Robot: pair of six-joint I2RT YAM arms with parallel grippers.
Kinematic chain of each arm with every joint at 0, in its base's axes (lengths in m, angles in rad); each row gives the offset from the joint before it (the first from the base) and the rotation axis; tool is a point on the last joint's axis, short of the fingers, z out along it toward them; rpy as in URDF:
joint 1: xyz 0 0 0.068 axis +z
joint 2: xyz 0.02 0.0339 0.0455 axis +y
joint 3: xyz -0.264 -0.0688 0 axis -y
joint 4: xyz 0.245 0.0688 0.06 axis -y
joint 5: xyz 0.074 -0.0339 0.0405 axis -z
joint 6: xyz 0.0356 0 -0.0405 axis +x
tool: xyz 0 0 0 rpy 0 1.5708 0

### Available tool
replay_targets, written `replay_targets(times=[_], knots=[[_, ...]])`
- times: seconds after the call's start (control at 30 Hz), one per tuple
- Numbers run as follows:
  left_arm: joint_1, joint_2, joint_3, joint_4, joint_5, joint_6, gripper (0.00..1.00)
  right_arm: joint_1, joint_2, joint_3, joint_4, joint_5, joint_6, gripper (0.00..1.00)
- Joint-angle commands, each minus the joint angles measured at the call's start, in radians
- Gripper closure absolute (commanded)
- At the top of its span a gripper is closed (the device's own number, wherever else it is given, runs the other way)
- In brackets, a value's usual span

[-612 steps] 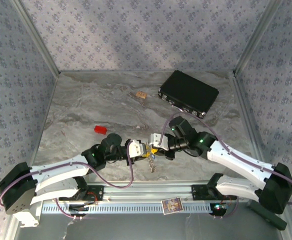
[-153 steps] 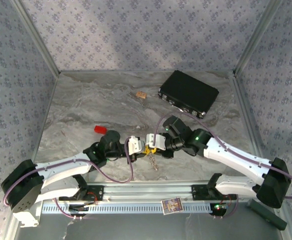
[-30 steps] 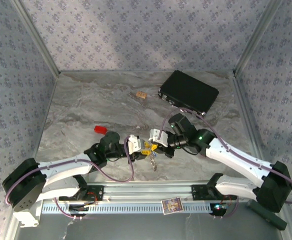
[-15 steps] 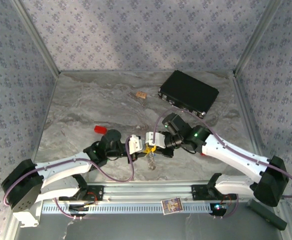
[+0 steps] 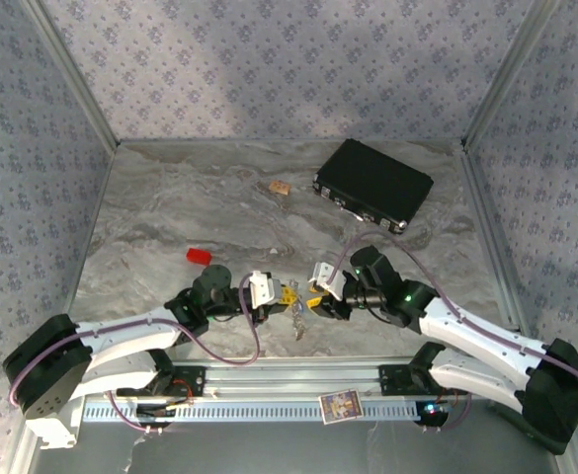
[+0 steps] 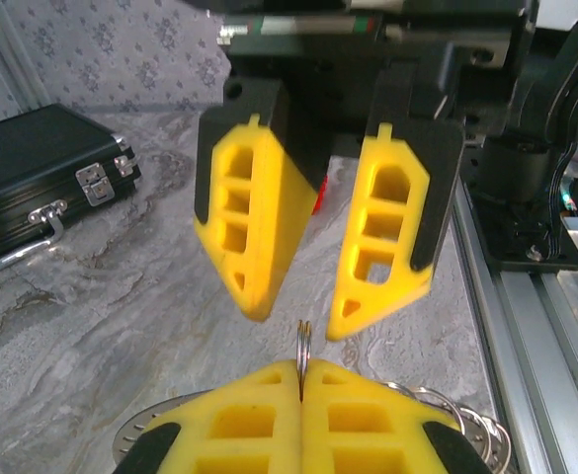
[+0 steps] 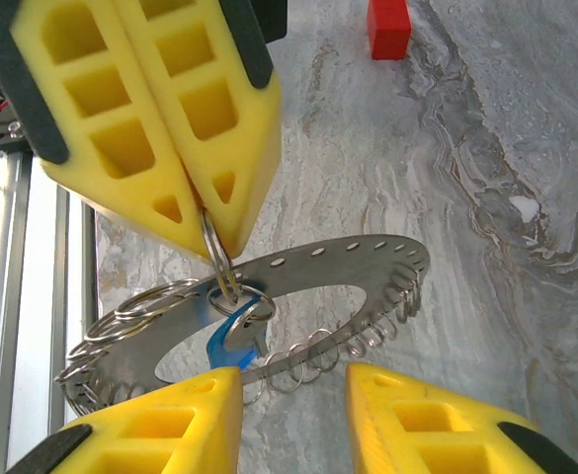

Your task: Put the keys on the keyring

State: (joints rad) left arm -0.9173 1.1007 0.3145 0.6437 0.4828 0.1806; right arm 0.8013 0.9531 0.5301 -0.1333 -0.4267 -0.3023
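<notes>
Since half a second ago the right gripper [image 7: 290, 385] has backed off the left gripper [image 6: 301, 373]. Its jaws now stand parted and hold nothing, just right of the keyring [image 7: 368, 259]. Left gripper: closed on a small wire loop [image 7: 212, 252] of the keyring, which hangs tilted from it. A blue key [image 7: 227, 339] hangs at the keyring's hollow centre. Red block [image 5: 199, 256]: beyond the keyring, to its left. Black case [image 5: 372, 184]: well beyond the keyring, to its right.
</notes>
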Motion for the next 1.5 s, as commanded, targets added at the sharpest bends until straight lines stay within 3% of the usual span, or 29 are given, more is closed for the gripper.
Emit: replay_targets(times=[0.0,0.33,0.73,0.93,1.27,1.47], knots=[[0.0,-0.001,-0.001,0.127,0.019,-0.026,1.0,0.014,0.023,-0.03,0.113,-0.049,0.069,0.66],[-0.001,-0.006,-0.007,0.138,0.005,-0.035,1.0,0.025,0.072,-0.077,0.238,-0.079,0.112,0.59],[0.0,-0.004,-0.004,0.139,-0.012,-0.037,1.0,0.052,0.014,-0.11,0.257,0.013,0.126,0.53],[-0.001,-0.005,-0.002,0.137,-0.012,-0.041,1.0,0.067,0.043,-0.104,0.293,0.058,0.107,0.57],[0.0,-0.021,0.004,0.108,-0.017,-0.037,1.0,0.075,0.04,-0.077,0.271,0.064,0.085,0.87],[-0.001,-0.019,0.009,0.102,-0.016,-0.036,1.0,0.079,0.016,-0.049,0.225,0.064,0.069,0.96]])
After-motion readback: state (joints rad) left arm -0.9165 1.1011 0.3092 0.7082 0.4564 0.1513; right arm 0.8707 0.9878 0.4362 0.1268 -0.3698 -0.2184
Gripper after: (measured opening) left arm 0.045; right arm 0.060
